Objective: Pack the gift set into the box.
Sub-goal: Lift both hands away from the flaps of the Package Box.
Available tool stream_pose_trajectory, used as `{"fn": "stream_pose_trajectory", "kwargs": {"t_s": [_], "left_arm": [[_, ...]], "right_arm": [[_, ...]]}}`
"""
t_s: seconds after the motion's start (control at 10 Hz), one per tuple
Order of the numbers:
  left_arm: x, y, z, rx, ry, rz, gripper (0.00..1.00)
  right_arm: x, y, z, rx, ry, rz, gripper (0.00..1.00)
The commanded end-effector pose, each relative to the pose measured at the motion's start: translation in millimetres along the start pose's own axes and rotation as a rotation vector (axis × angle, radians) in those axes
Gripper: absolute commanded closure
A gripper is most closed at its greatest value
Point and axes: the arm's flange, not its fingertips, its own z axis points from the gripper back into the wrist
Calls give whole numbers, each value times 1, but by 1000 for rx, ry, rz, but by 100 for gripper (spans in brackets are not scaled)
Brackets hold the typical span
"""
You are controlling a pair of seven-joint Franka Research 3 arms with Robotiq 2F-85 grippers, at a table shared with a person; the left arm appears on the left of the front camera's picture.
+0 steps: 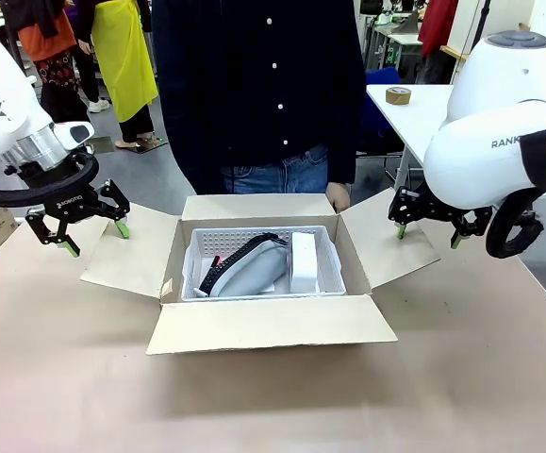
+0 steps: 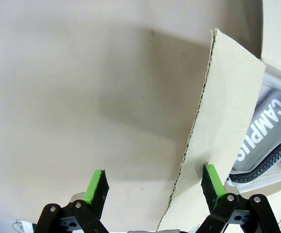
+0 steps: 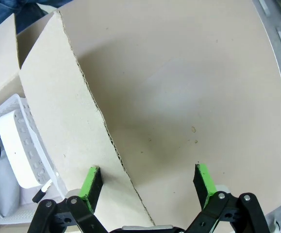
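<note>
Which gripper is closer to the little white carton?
The right gripper. It hangs open above the right flap of the box, the side where the white carton stands. The left gripper is above the left flap, with the grey pouch in between.

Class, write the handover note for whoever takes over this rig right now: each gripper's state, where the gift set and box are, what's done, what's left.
left gripper: jaws open, empty, over the outer edge of the left flap of the box.
right gripper: jaws open, empty, over the right flap's outer edge.
The box is mid-table with all four flaps open.
The basket sits inside the box, holding the grey pouch and the white carton.
Done: the set is in the box.
Left: probably folding the flaps shut.
</note>
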Motion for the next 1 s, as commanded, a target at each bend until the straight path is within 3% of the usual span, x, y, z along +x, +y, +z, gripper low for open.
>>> {"fn": "stream_pose_trajectory", "kwargs": {"t_s": [0.0,0.1,0.2,0.3,0.5,0.6,0.7,0.9], "left_arm": [[3,28,39,-294,201,-77,0],[7,73,69,-608,363,-138,0],[12,112,81,-857,452,-171,0],[13,146,84,-1067,407,-105,0],[16,190,66,-1359,350,-12,0],[26,190,55,-1340,370,119,0],[-6,190,92,-942,218,-110,0],[-6,190,92,-942,218,-110,0]], "right_arm": [[9,-28,30,191,83,-64,0],[20,-75,50,436,206,-153,0],[25,-116,55,630,319,-222,0],[24,-153,48,771,410,-318,0],[17,-195,18,893,421,-480,0],[19,-200,1,901,434,-563,0],[18,-184,45,786,356,-346,0],[18,-184,45,786,356,-346,0]]}}
